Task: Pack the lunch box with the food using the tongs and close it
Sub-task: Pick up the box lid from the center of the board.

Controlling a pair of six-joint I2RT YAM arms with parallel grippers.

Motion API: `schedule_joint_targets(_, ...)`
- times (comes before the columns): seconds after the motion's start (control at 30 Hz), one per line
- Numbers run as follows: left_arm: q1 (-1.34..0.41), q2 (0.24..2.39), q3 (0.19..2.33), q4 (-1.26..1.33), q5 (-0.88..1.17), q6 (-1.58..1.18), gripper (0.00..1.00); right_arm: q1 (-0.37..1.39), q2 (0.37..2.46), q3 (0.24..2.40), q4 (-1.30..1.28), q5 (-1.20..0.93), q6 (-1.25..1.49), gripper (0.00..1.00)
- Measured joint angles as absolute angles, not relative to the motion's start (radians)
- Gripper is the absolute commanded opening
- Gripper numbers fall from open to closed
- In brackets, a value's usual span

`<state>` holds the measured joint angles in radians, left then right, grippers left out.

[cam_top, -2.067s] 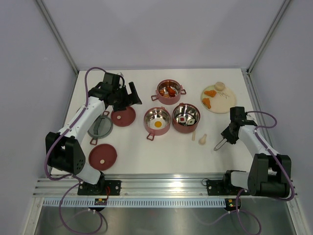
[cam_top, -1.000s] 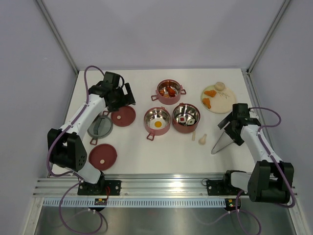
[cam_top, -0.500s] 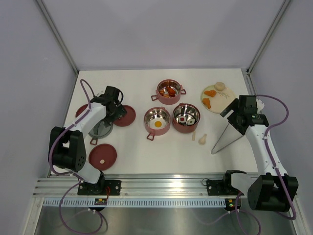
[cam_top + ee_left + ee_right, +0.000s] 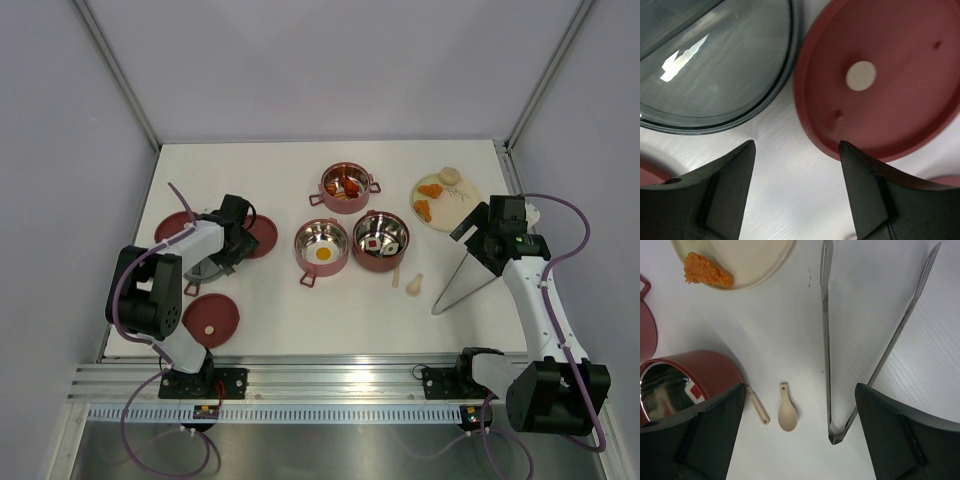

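While both arms hang low over the white surface (image 4: pixel 300 310), nothing is in either grip. Take the egg bowl (image 4: pixel 321 247), the middle dark-red bowl with a fried egg inside, as the marker. Nearest the arm bases, below and left of it, lies one red disc lid (image 4: pixel 210 319) with a pale spot at its centre. Right of the egg bowl and nearer the bases lie a small beige spoon (image 4: pixel 788 414) and a short beige stick (image 4: pixel 758 405), then the tongs (image 4: pixel 462 283), spread in a V flat on the surface. The right gripper (image 4: pixel 797 440) hangs above them, jaws wide and released, touching nothing.

Left of the egg bowl, the left gripper (image 4: pixel 795 195) sits low with its jaws apart over bare surface, the grey lid (image 4: pixel 710 65) on one side and a second red lid (image 4: pixel 880 75) on the other; the arm covers much of both from above. Another red disc (image 4: pixel 170 224) peeks out further left, mostly hidden.

Touching the egg bowl's right side is a second bowl (image 4: pixel 380 240) holding dark and white pieces I can't make out. Beyond stands a third bowl (image 4: pixel 346 186) with orange food. Far right, the cream plate (image 4: pixel 455 212) carries orange pieces (image 4: pixel 430 190) and a pale round one (image 4: pixel 450 176).
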<state>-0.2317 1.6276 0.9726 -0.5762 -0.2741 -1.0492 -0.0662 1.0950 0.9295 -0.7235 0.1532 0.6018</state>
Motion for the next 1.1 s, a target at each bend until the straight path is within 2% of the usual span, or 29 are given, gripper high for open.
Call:
schedule_joint_targets(0.3, -0.232, 1.665, 0.961, -0.542, -0.277, -1.081, 0.57, -0.066, 1.100, 0.929, -0.723, 0.153, 0.599, 0.98)
schedule_joint_targets(0.43, -0.232, 1.684, 0.981, -0.528, -0.277, -1.081, 0.55, -0.066, 1.104, 0.929, -0.723, 0.150, 0.599, 0.98)
schedule_joint_targets(0.5, -0.232, 1.689, 0.985, -0.521, -0.277, -1.081, 0.49, -0.067, 1.105, 0.929, -0.723, 0.145, 0.599, 0.98)
schedule_joint_targets(0.53, -0.232, 1.692, 0.988, -0.521, -0.277, -1.081, 0.43, -0.067, 1.105, 0.929, -0.723, 0.144, 0.599, 0.98)
schedule_joint_targets(0.57, -0.232, 1.695, 0.990, -0.519, -0.276, -1.081, 0.32, -0.067, 1.105, 0.929, -0.723, 0.144, 0.599, 0.98)
schedule_joint_targets(0.67, -0.232, 1.706, 0.996, -0.520, -0.274, -1.075, 0.16, -0.067, 1.105, 0.929, -0.723, 0.144, 0.599, 0.98)
schedule_joint_targets(0.77, -0.231, 1.710, 0.997, -0.518, -0.273, -1.074, 0.15, -0.066, 1.104, 0.929, -0.723, 0.144, 0.599, 0.98)
schedule_joint_targets(0.8, -0.231, 1.710, 0.997, -0.518, -0.273, -1.074, 0.10, -0.067, 1.103, 0.929, -0.724, 0.144, 0.599, 0.98)
schedule_joint_targets(0.83, -0.231, 1.710, 0.997, -0.518, -0.273, -1.074, 0.10, -0.067, 1.102, 0.929, -0.723, 0.144, 0.599, 0.97)
schedule_joint_targets(0.9, -0.231, 1.709, 0.998, -0.518, -0.273, -1.074, 0.00, -0.067, 1.098, 0.928, -0.724, 0.144, 0.599, 0.98)
schedule_joint_targets(1.1, -0.231, 1.671, 1.000, -0.566, -0.284, -1.044, 0.00, -0.066, 1.084, 0.923, -0.727, 0.144, 0.599, 0.98)
